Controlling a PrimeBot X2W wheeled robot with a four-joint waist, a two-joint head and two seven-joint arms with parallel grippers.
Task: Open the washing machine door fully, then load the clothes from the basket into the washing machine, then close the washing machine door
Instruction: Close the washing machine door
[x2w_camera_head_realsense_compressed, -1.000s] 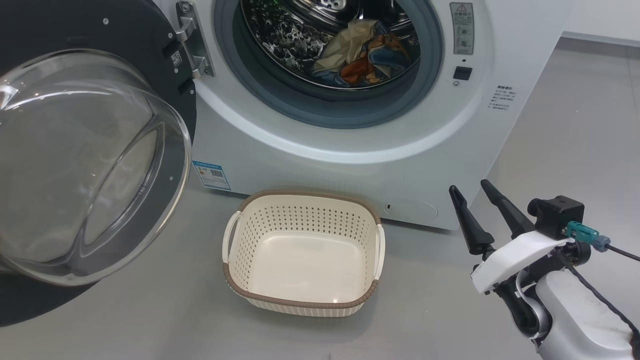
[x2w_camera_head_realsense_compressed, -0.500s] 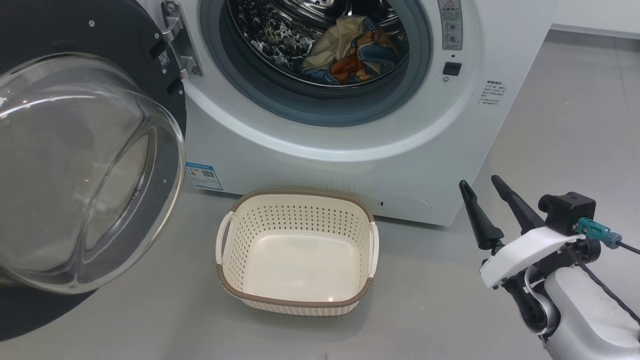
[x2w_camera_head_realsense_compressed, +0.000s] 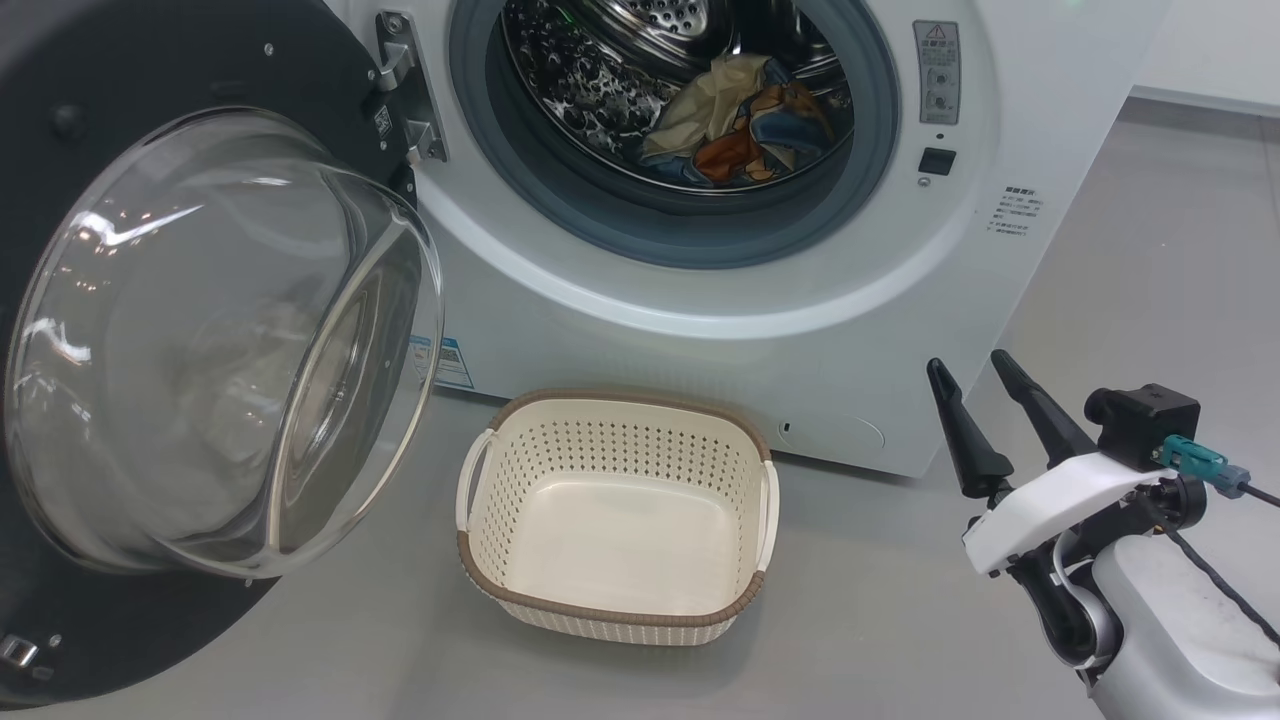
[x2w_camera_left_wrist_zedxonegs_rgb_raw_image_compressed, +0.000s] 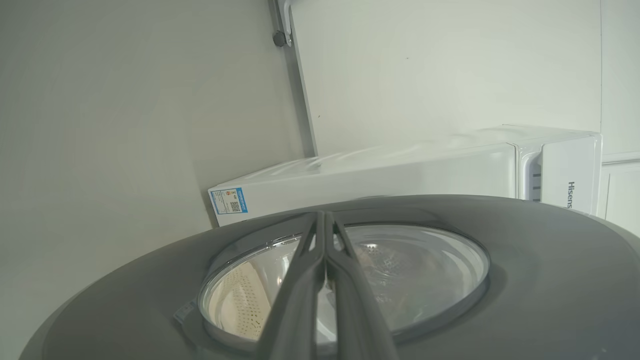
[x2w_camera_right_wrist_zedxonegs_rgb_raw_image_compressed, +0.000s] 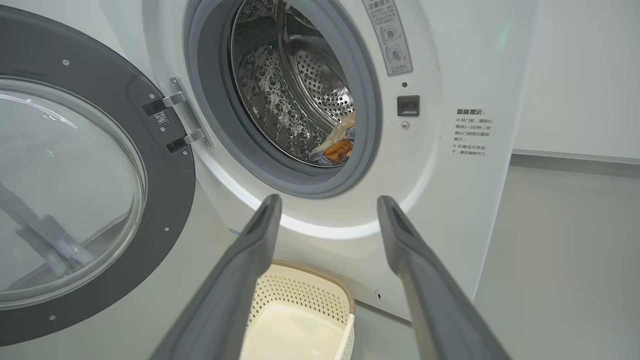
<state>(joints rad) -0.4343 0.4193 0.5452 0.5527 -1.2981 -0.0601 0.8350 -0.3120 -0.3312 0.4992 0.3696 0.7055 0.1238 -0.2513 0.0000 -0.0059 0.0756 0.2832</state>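
Left pincer (x2w_camera_left_wrist_zedxonegs_rgb_raw_image_compressed: 324, 220) is closed at the washing machine door (x2w_camera_head_realsense_compressed: 220, 340), right pincer (x2w_camera_head_realsense_compressed: 968, 362) spread empty; the clothes (x2w_camera_head_realsense_compressed: 740, 130) are loaded, the basket (x2w_camera_head_realsense_compressed: 620, 397) emptied; only closing is judged left.

Low right in head view: right gripper (x2w_camera_head_realsense_compressed: 968, 361), spread wide, grips nothing. Two long dark fingers (x2w_camera_head_realsense_compressed: 960, 427): lean up and slightly left, tips well apart, in free air. Behind: white wrist housing (x2w_camera_head_realsense_compressed: 1040, 500), black camera block (x2w_camera_head_realsense_compressed: 1145, 420) with teal plug (x2w_camera_head_realsense_compressed: 1190, 460). Pale forearm (x2w_camera_head_realsense_compressed: 1170, 640): rises from bottom right corner. In right wrist view: lean toward each other from bottom edge, gap broad and empty. In left wrist view: left gripper (x2w_camera_left_wrist_zedxonegs_rgb_raw_image_compressed: 324, 216), pressed shut, fingers side by side up to tips, pinches nothing.
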